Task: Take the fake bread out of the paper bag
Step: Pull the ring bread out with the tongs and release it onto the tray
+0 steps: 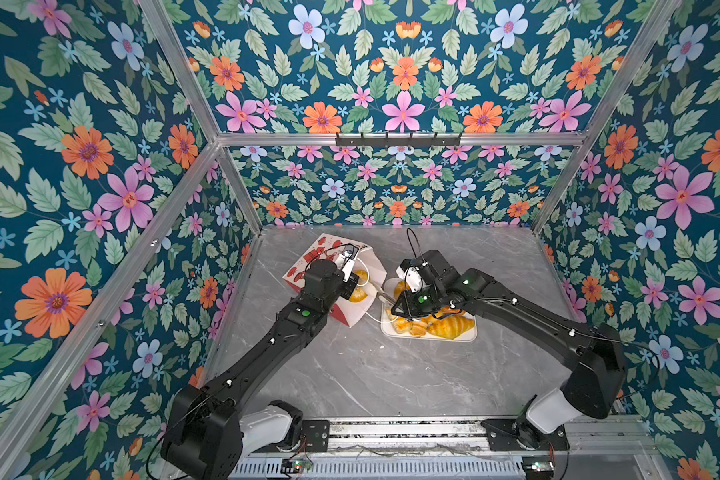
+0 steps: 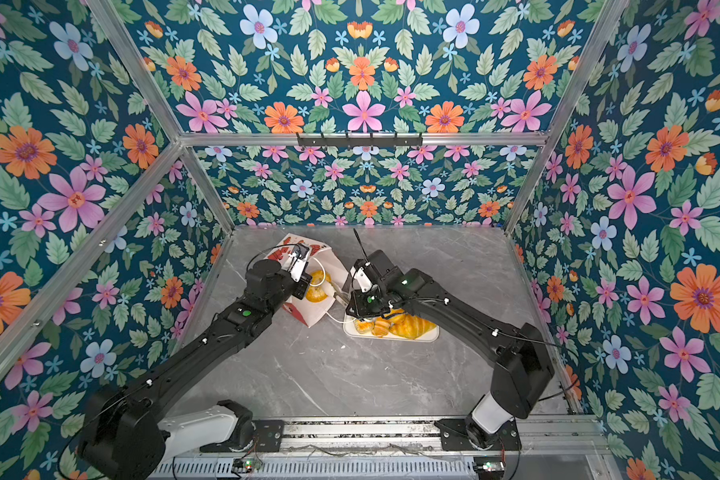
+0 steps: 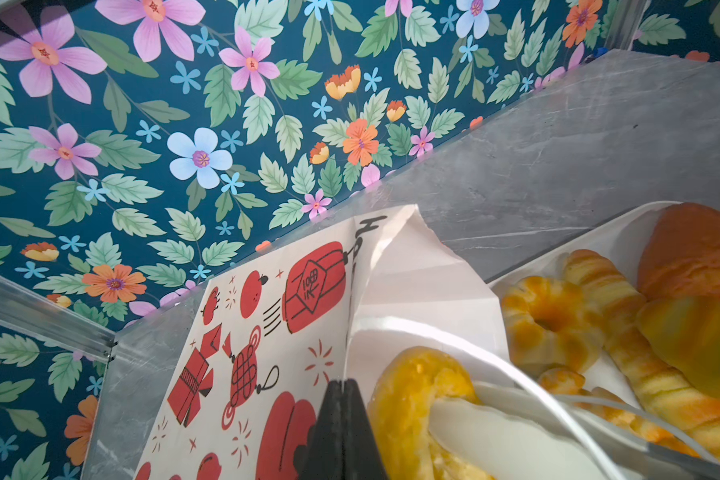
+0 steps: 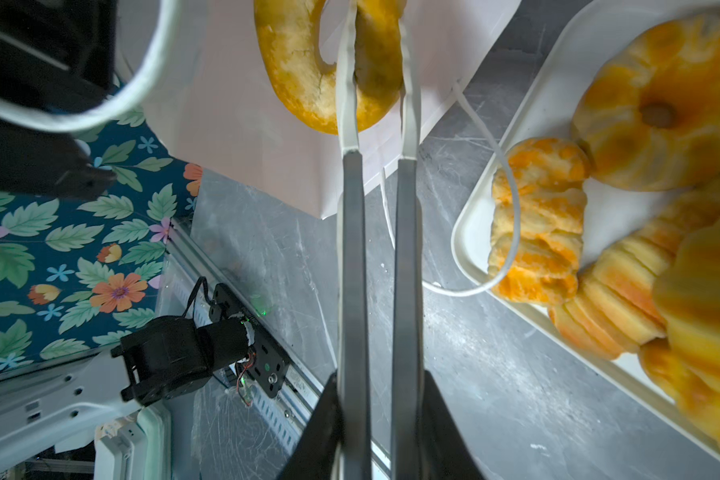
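The paper bag [image 1: 316, 257] [image 3: 267, 332], red and white, lies tipped with its mouth toward the tray. My left gripper [image 3: 341, 384] [image 1: 352, 276] is shut on the bag's upper rim. My right gripper [image 4: 378, 382] [image 1: 400, 305] is shut on a pair of metal tongs [image 4: 352, 249]. The tongs' white tips pinch a ring-shaped piece of fake bread [image 4: 296, 70] [image 3: 408, 399] inside the bag's mouth. Several more pieces of fake bread [image 1: 445, 326] [image 4: 657, 116] lie on the white tray [image 1: 433, 336] [image 4: 466, 232].
One white cord handle [image 4: 512, 199] trails from the bag over the tray's rim and a pastry. Another handle loop [image 4: 142, 83] hangs by the left wrist. The tray sits just right of the bag on the grey marble table [image 1: 391, 374]; floral walls close in on three sides.
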